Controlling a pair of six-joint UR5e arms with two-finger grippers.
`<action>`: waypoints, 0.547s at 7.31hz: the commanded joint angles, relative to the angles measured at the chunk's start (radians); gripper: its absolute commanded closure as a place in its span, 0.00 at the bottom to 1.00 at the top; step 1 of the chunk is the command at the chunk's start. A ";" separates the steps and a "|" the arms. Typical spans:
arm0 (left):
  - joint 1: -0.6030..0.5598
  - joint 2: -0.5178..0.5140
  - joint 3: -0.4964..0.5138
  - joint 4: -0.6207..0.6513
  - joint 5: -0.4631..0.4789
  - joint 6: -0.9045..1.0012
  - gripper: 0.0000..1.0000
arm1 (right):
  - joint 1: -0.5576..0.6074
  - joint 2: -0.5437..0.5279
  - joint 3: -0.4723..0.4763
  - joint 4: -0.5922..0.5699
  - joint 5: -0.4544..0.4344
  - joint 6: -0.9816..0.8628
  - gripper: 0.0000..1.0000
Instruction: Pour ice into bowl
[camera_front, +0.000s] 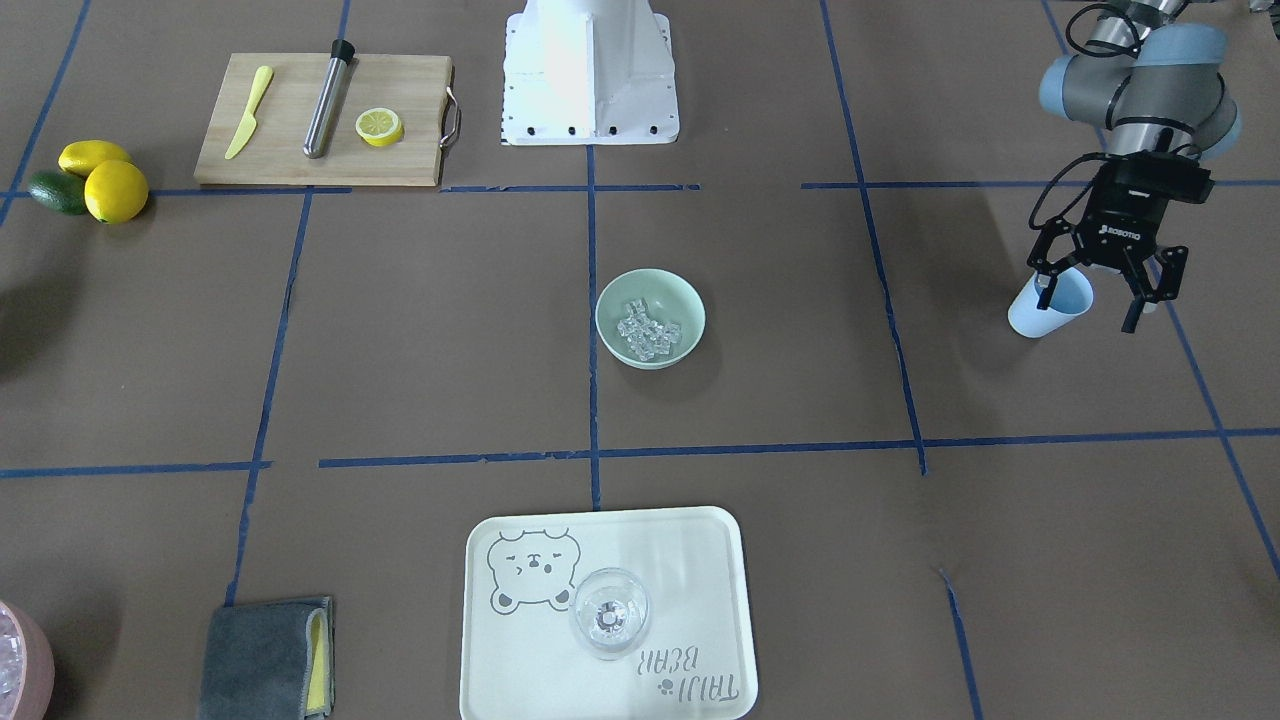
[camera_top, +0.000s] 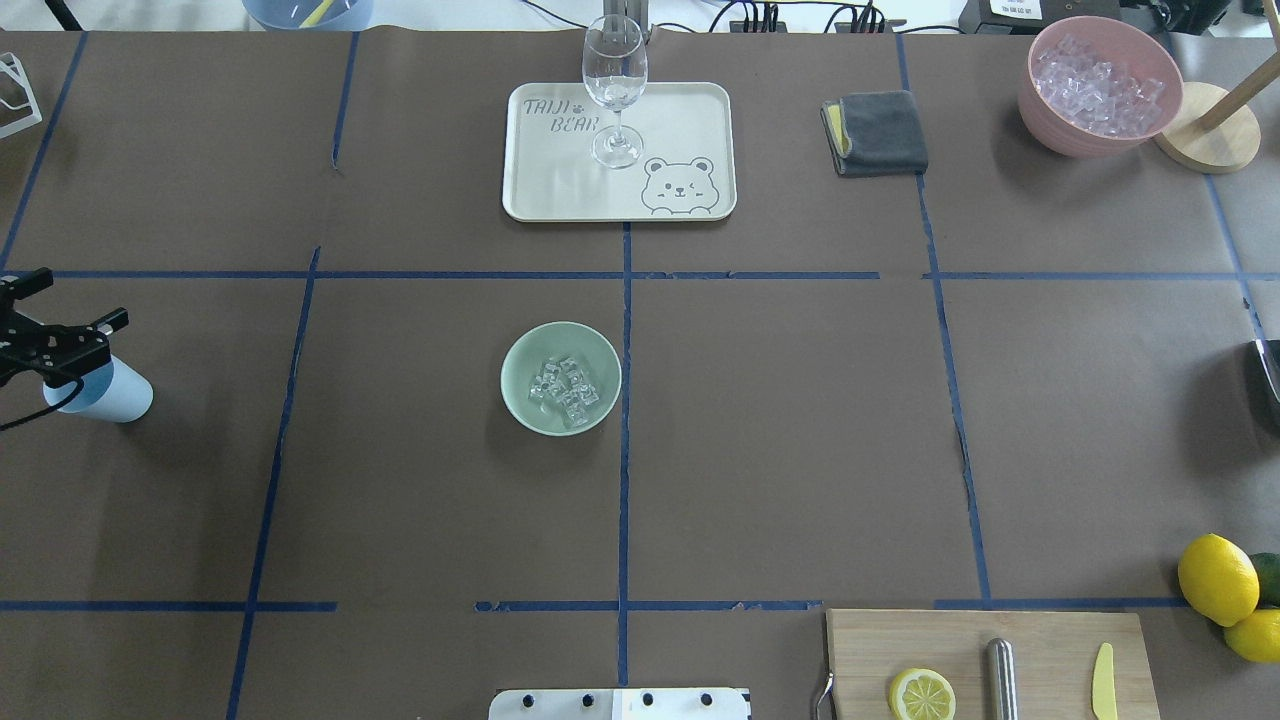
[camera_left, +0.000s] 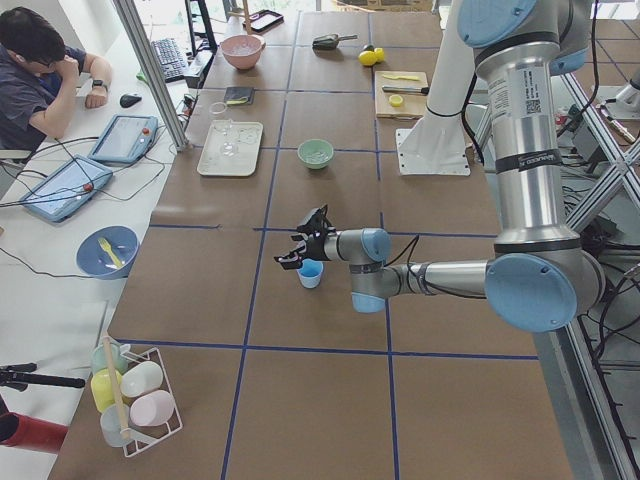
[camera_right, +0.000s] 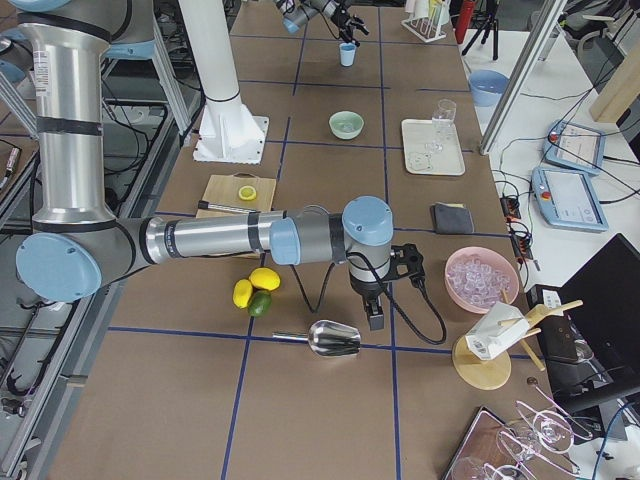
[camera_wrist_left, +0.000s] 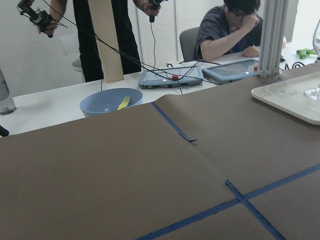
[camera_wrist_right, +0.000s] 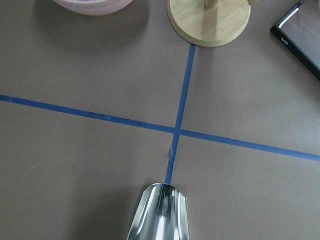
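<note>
One cluster of ice (camera_front: 648, 332) lies in the bowl (camera_front: 684, 300) at the centre of the desk (camera_front: 400, 350), so pouring appears complete; the left tool (camera_front: 1090, 300) is spread wide at the upright blue cup (camera_front: 1035, 318), gripping nothing; whether the right tool (camera_right: 375, 318) is open cannot be told.

Mint-green bowl (camera_front: 665, 288), clear ice (camera_front: 648, 330), pale blue cup (camera_front: 1035, 318)

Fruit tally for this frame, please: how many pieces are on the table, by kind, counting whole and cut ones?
Whole yellow lemons: 2
Dark green oval fruit beside them: 1
Cut lemon half on the wooden cutting board: 1
Total: 4
</note>
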 joint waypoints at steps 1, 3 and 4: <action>-0.228 -0.013 -0.164 0.388 -0.264 0.188 0.00 | -0.003 -0.002 -0.001 0.022 0.001 0.004 0.00; -0.437 -0.126 -0.222 0.782 -0.375 0.281 0.00 | -0.003 -0.006 0.002 0.023 0.011 0.004 0.00; -0.468 -0.155 -0.215 0.945 -0.381 0.290 0.00 | -0.006 -0.006 0.007 0.025 0.031 0.004 0.00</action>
